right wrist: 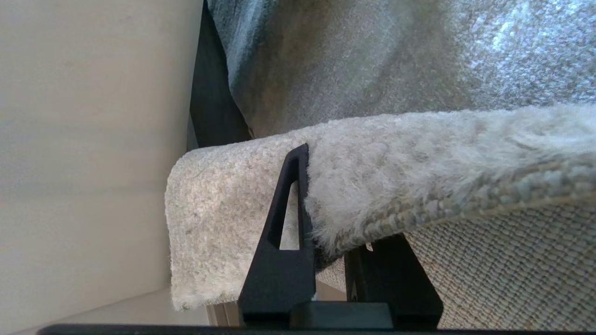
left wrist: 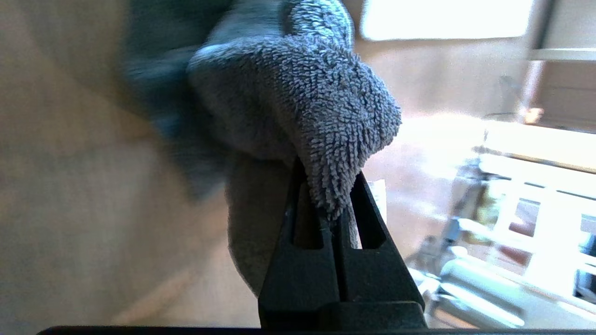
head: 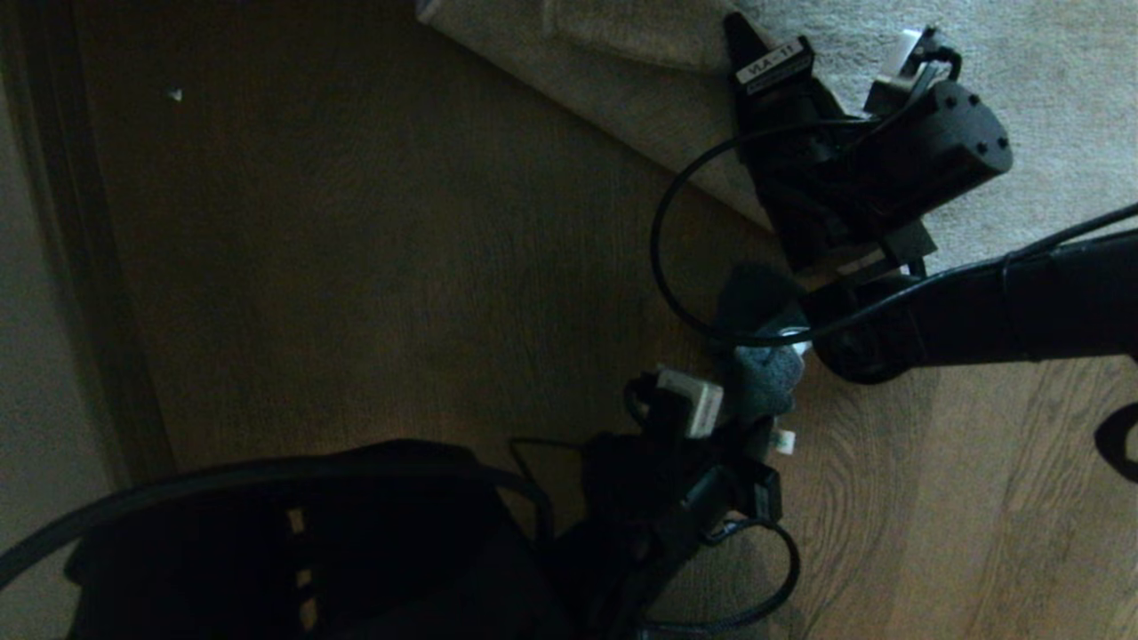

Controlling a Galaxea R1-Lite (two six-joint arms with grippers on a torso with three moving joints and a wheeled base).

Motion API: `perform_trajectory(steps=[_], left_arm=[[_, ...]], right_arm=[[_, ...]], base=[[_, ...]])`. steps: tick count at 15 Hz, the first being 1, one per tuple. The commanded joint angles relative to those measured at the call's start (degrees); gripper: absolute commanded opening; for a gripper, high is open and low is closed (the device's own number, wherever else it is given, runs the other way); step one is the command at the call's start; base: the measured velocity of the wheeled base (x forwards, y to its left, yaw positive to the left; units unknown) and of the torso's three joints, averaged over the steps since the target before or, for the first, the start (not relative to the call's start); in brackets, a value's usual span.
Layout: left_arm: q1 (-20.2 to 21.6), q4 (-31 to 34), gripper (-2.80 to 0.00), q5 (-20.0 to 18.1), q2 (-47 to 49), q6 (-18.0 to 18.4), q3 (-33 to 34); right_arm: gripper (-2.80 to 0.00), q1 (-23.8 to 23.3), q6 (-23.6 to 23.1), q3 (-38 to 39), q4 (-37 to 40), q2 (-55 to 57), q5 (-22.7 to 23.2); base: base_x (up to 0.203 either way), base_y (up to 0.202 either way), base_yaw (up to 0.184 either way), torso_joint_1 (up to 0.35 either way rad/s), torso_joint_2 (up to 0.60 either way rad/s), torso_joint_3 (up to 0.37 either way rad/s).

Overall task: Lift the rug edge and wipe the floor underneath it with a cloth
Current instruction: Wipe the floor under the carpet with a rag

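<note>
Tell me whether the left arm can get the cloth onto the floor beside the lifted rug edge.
Probably yes: the left gripper is shut on the cloth, bare floor lies open ahead, and the right gripper holds the rug edge up.

**Dim head view, bright wrist views**

The head view is dark, the floor [head: 373, 267] murky and the robot's body black. The left wrist view glares white behind the sharp cloth [left wrist: 298, 102]; its background is blurred.

Looped terry cloth [left wrist: 298, 102] — woven-backed pile rug edge [right wrist: 372, 186] — grained floor [head: 400, 267].
</note>
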Motion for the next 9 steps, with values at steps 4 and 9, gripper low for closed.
perform_trajectory(steps=[4, 9], left_arm=[[8.7, -0.5, -2.80, -0.3, 0.4, -0.1, -2.1], [14.2, -0.4, -2.80, -0.3, -3.7, -0.1, -2.1]], right_arm=[[-2.80, 0.1, 0.3, 0.1, -0.5, 0.6, 0.0], [-2.80, 0.1, 0.3, 0.1, -0.6, 0.8, 0.0]], base=[[0.000, 0.000, 0.000, 0.000, 0.00, 0.000], [0.000, 0.000, 0.000, 0.000, 0.00, 0.000]])
